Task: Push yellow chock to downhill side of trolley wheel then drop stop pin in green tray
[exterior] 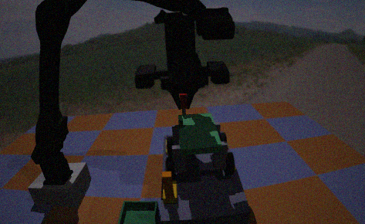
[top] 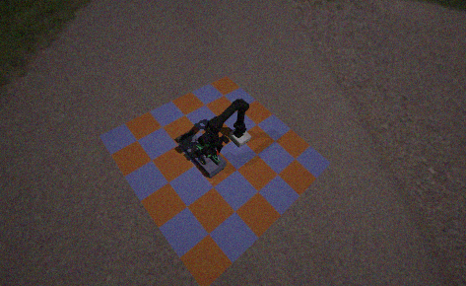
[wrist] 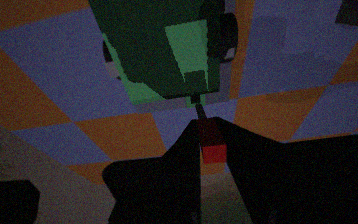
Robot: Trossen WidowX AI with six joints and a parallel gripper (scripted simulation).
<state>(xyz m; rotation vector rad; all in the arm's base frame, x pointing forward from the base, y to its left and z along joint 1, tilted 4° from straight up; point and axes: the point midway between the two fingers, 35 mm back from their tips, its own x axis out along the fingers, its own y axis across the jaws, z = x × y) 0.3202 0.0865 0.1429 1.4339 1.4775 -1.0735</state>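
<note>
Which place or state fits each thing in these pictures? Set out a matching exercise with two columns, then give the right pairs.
Things:
1. stop pin
2. yellow chock
3. green tray
4. trolley

Places or states:
A. at the bottom edge of the exterior view, left of the ramp
B. on the ramp, below the gripper
C. gripped by its red head between the fingers
D. beside the trolley's left wheels in the exterior view

Pairs: 1-C, 2-D, 3-A, 4-B

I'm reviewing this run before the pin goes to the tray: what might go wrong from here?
1. The stop pin hangs from the closed jaws by its red head alone; a swing might shake it loose.
2. The trolley now likely relies on the yellow chock alone.
3. The green tray lies low beside the ramp, so a high release may miss.
</note>
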